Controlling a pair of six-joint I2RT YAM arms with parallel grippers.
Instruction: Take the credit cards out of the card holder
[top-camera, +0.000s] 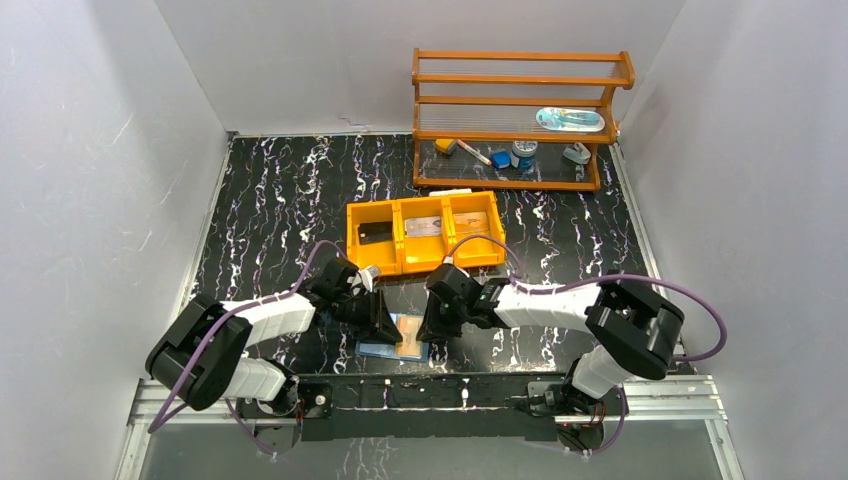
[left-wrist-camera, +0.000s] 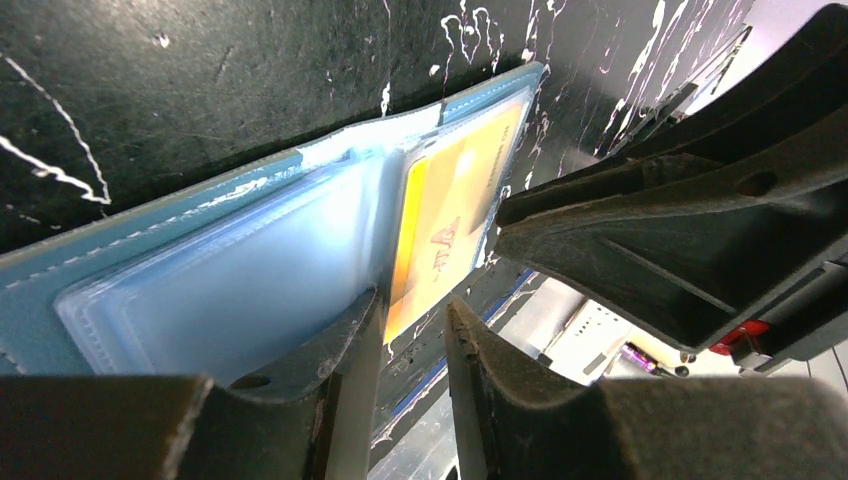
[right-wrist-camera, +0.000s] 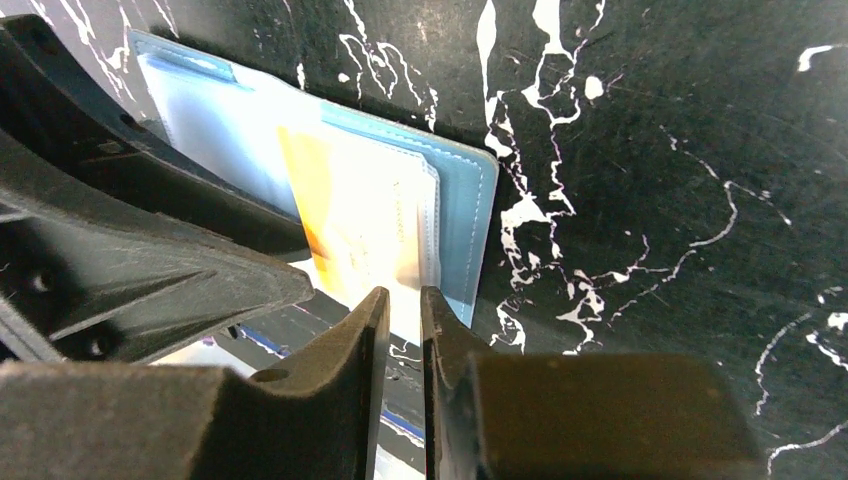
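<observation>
- Now the card holder lies open and flat on the black table, close to the arm bases. Its pale blue inside faces up.
- An orange card sits in the card holder's right leaf. The card's near end pokes out a little past the card holder's near edge.
- The right gripper comes in from the right of the card holder and tilts down. Its tips are at the end of the orange card that pokes out. Its two fingers are almost together, and the card's pale edge shows in the thin gap. I cannot tell if they pinch it.
- The left gripper comes in from the left of the card holder and points at its middle fold. Its two fingers are a little apart, with nothing pinched between them. One finger lies over the clear pocket of the left leaf.
- The left arm and the right arm are both bent. They reach low and inward, and their tips almost meet over the card holder.
- Behind the card holder stands an orange tray. It holds a dark card in its left box and a grey card in its middle box.
- Farther behind the card holder, off to the right, stands a wooden shelf.
</observation>
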